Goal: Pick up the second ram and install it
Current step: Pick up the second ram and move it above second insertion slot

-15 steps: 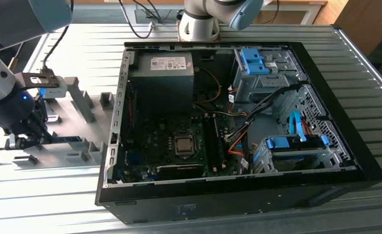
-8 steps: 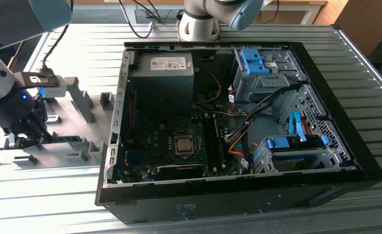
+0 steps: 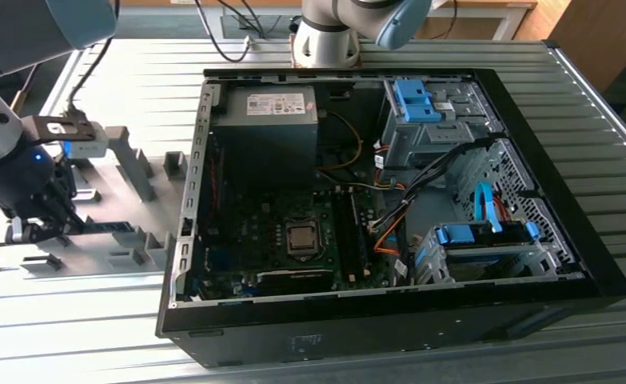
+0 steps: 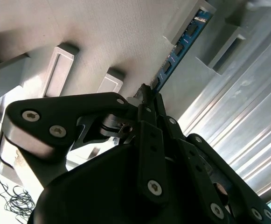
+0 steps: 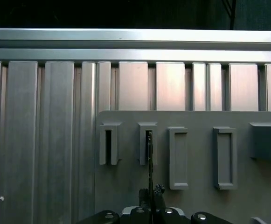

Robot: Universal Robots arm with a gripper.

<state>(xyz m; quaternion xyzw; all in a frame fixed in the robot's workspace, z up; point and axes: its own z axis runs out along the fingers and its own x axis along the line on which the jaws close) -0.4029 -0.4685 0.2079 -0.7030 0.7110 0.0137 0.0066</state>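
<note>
My gripper closed tight on ram, fingers on both flat sides. Ram stands on thin edge, chips facing sideways. Far end seems to sit in slot of gray block on gray plate. I think block keeps ram upright so my fingers fit around it. Plate lies on ribbed table, at exterior view's left of open PC case. White label on box inside case; cannot read it. No writing seen on ram.

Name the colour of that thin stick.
The second ram is blue with dark chips; second wrist view best.
</note>
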